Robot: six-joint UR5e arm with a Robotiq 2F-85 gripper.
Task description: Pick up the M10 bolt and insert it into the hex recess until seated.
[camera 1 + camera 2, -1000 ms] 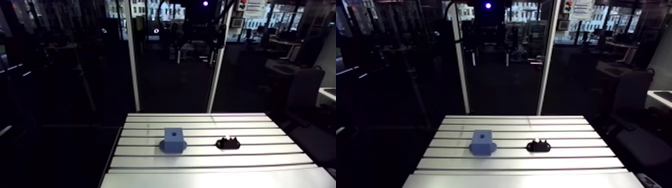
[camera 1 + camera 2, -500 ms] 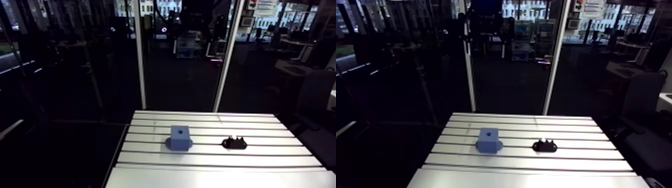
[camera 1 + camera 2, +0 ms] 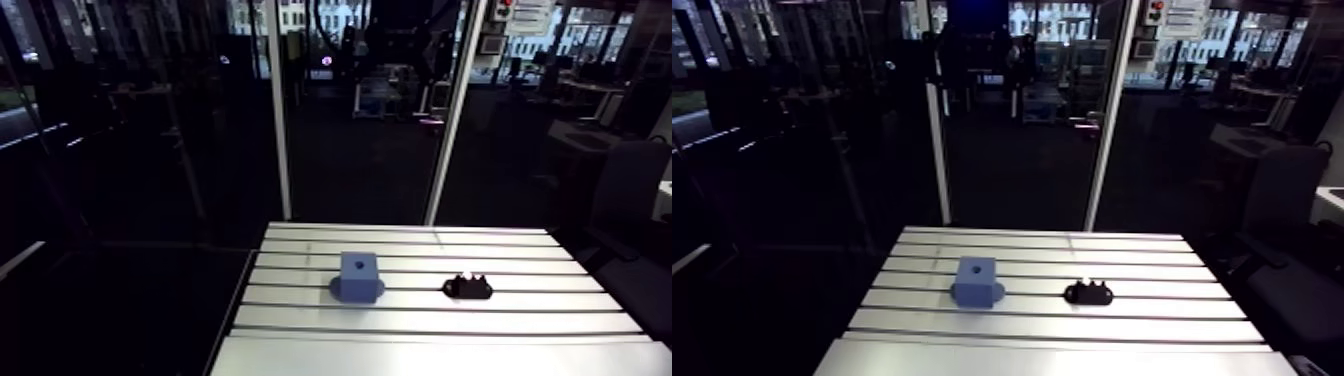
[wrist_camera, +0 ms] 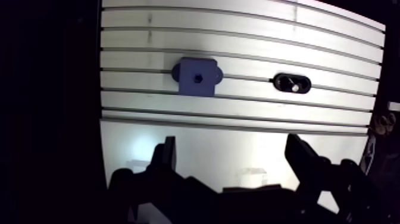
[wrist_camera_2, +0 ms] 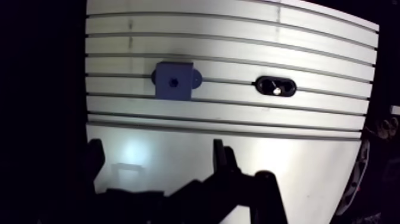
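While the gripper (image 4: 231,143) is held high over the smooth strip along the near edge of the slotted aluminium table (image 4: 238,53), its two fingers (image 4: 168,156) are spread wide and nothing is gripped between them. The M10 bolt (image 4: 291,83) is seen lying in a black oval holder (image 4: 280,82), well ahead of the gripper and toward the table's right edge. A blue block (image 4: 205,83) is set in the same band of slots, nearer the left edge and well apart from the holder. A small hex recess (image 4: 197,76) is shown in the block's top face.
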